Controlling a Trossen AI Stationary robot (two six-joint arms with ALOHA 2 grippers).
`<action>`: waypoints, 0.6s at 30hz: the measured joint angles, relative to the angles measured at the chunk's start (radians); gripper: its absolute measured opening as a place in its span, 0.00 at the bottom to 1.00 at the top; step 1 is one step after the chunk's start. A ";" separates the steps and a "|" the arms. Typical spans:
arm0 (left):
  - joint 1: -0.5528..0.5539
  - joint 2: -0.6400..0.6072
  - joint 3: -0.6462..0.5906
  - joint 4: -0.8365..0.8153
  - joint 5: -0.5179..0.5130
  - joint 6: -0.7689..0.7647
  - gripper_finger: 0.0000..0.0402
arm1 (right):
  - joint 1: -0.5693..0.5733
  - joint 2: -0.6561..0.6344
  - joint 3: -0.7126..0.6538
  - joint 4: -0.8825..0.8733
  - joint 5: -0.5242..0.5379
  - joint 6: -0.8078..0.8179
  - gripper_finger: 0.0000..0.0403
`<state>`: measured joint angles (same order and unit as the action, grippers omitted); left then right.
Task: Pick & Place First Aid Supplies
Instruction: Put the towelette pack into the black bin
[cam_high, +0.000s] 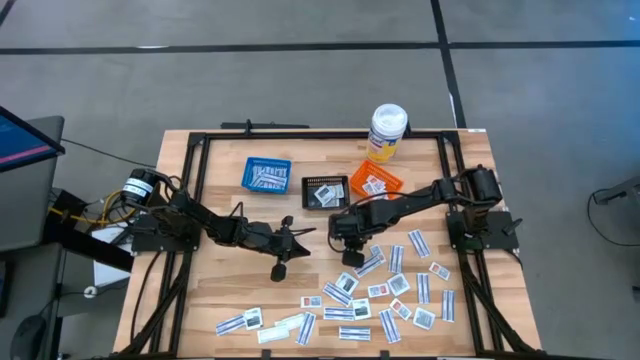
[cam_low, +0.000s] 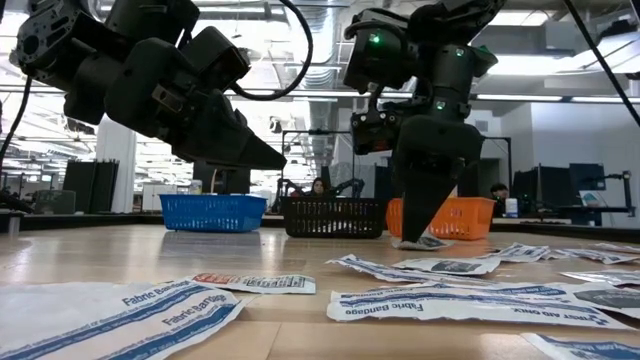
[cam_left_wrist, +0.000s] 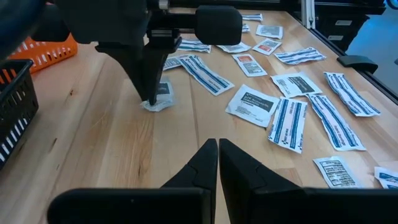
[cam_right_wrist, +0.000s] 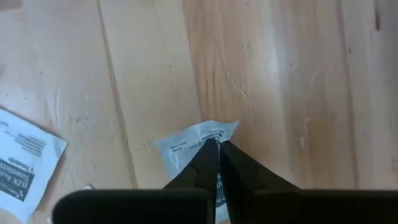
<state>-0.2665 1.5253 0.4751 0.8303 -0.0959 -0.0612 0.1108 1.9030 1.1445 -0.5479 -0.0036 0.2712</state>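
Observation:
My right gripper (cam_high: 350, 254) points down at the table's middle, shut on a small white square packet (cam_right_wrist: 183, 146), one of the first aid supplies. In the left wrist view this packet (cam_left_wrist: 163, 99) lies on the wood under the right gripper (cam_left_wrist: 151, 101). Many more packets (cam_high: 400, 290), narrow strips and small squares, lie flat over the near right of the table. My left gripper (cam_left_wrist: 217, 144) is shut and holds nothing. It hovers above the table left of the right gripper, pointing toward it. My right gripper has its two fingertips (cam_right_wrist: 208, 152) closed on the small packet a little inside its far edge (cam_right_wrist: 208, 132). The fingers come from above, pointing steeply down. The paper is puckered up beside them, and the packet (cam_low: 428, 242) still rests on the table.
At the far side stand a blue basket (cam_high: 266, 174), a black basket (cam_high: 325, 190) and an orange basket (cam_high: 375, 181), each with packets inside. A white bottle with a yellow label (cam_high: 388, 130) is behind them. Bare wood lies between the two grippers.

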 joint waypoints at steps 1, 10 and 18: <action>0.000 0.000 0.000 0.000 0.000 0.000 0.04 | 0.000 0.001 0.006 -0.003 0.000 0.014 0.02; 0.001 0.001 0.000 0.000 0.000 -0.051 0.04 | -0.007 -0.061 0.087 0.028 0.097 0.036 0.01; 0.031 0.001 0.000 0.007 -0.010 -0.164 0.09 | 0.044 -0.027 0.086 0.249 0.269 -0.200 0.03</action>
<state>-0.2355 1.5261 0.4751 0.8370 -0.1055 -0.2253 0.1544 1.8764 1.2308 -0.2989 0.2659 0.0710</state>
